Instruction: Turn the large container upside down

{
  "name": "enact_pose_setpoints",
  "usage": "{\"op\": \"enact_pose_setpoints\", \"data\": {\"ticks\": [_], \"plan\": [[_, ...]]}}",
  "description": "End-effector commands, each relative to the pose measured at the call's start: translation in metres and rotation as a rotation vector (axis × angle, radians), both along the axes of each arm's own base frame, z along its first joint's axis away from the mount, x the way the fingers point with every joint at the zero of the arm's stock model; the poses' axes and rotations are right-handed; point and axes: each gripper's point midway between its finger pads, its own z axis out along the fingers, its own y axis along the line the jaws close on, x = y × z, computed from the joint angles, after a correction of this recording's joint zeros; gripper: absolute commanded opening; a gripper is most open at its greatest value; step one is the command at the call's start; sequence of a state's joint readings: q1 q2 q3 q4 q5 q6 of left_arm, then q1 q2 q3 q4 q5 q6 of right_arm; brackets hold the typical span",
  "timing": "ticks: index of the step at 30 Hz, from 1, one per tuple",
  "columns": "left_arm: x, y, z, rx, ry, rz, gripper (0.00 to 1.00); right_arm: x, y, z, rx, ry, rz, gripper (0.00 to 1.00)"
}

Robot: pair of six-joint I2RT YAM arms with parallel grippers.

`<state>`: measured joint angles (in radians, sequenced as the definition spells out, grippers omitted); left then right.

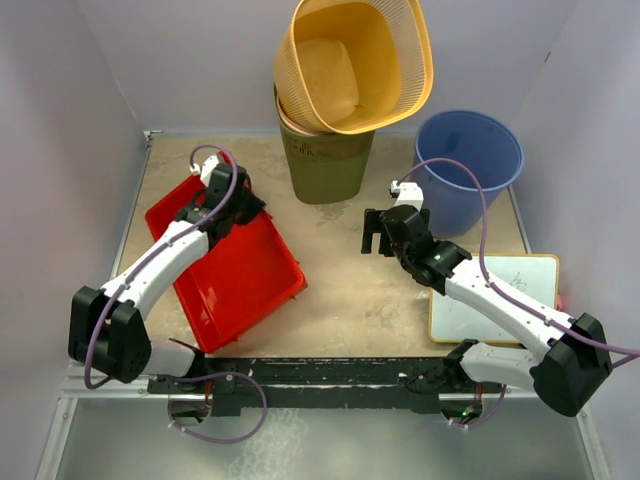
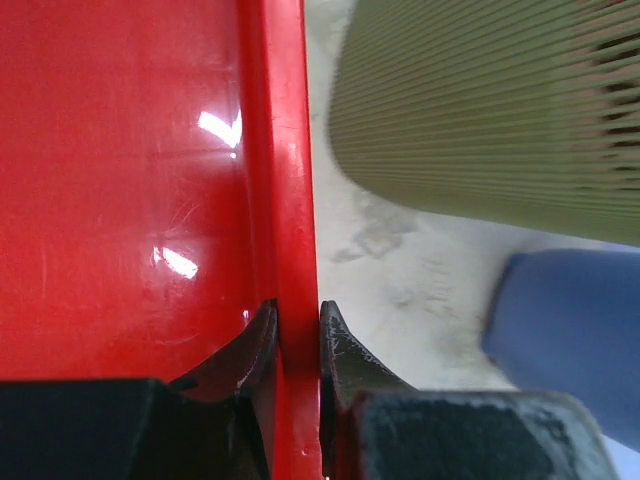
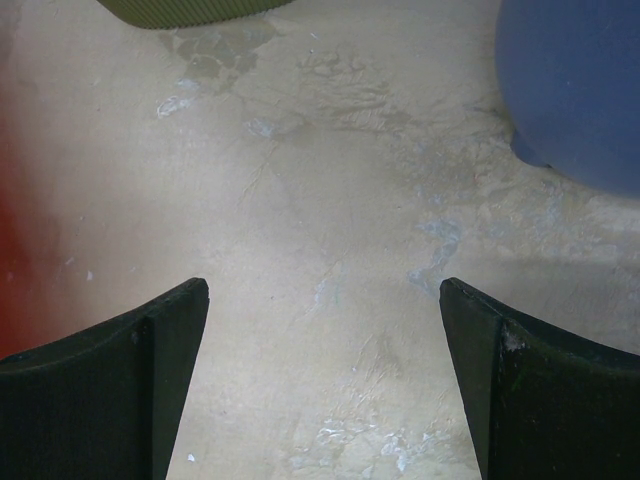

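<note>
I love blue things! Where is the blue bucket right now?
In the top view, the round blue plastic bucket stands at the table's far right corner, just right of the olive ribbed bin.

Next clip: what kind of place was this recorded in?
Probably a lab test booth, not a home: plain pale walls box in a worn table with two robot arms bolted at its edge, and the red tray, blue bucket and green bin look like props.

Bare table (image 1: 345,285) separates red tray (image 1: 240,280) from blue bucket (image 1: 470,170).
</note>
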<state>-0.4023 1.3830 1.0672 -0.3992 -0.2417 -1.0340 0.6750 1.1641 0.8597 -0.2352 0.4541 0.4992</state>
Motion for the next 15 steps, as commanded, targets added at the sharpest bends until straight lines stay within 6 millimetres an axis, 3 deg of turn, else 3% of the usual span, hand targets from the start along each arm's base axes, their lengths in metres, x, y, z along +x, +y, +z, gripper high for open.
{"op": "enact_pose_setpoints", "data": {"ticks": [1, 8, 15], "plan": [[0.026, -0.028, 0.086, -0.276, -0.291, -0.164, 0.0, 0.002, -0.003, 0.01, 0.014, -0.033, -0.026, 1.0], [0.027, -0.024, 0.118, -0.434, -0.373, -0.218, 0.0, 0.002, -0.005, 0.008, 0.006, -0.032, -0.029, 1.0], [0.019, -0.042, 0.167, -0.653, -0.47, -0.291, 0.0, 0.004, -0.003, 0.007, 0.009, -0.033, -0.027, 1.0]]}}
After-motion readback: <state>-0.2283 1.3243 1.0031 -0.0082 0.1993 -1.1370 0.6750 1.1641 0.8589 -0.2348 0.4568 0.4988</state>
